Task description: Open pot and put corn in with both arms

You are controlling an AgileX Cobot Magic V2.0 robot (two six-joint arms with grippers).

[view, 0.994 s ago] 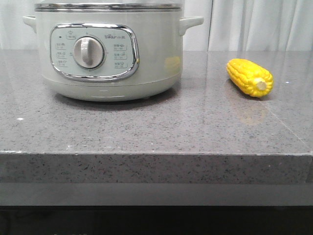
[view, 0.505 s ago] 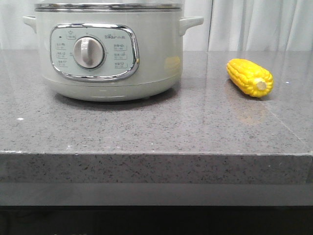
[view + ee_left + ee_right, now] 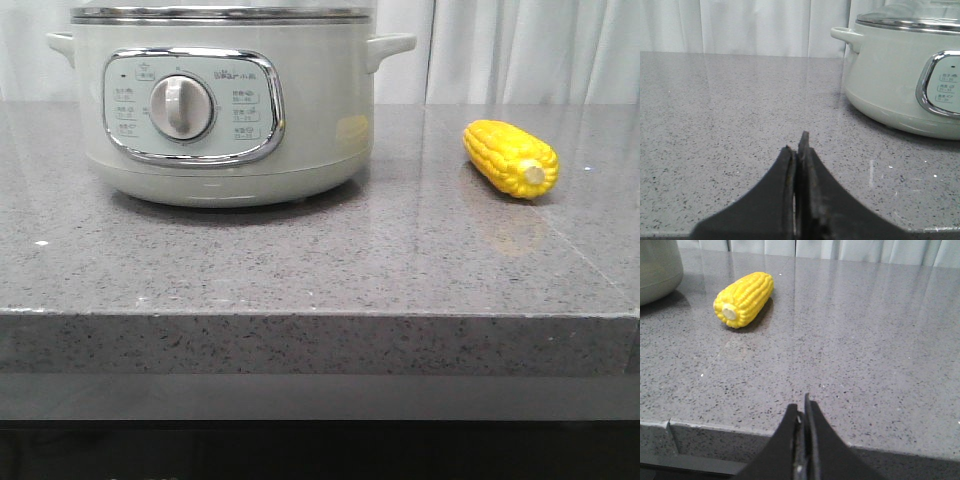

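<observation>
Two pincers: both pressed closed on nothing, low at the near edge of the counter, neither seen from the front.
Left pincer [image 3: 799, 155]: fingers flat together, empty; ahead of it only bare speckled counter [image 3: 730, 110].
Right pincer [image 3: 803, 415]: fingers together too, empty, hanging just past the counter's near lip.
Pot from left pincer: pot [image 3: 905, 75] ahead and off toward the right arm's side, well apart; side handle [image 3: 846, 35] and steel rim facing the pincer.
Corn from right pincer: corn [image 3: 744, 298] ahead and off toward the left arm's side, well apart, lying flat on the stone.
Corn axis: long axis slanted across the counter, pale stub end toward the robot and slightly outward, far end angled back toward the pot.
Corn and pot: apart, open counter between; corn beside the pot's right flank [image 3: 340, 130].
Lid: glass dome seems to sit on the rim [image 3: 910, 22]; top cropped, so only likely closed.
Done so far: nothing, judging by the layout.
Left to do: lift lid, pick corn, drop corn into pot.
</observation>
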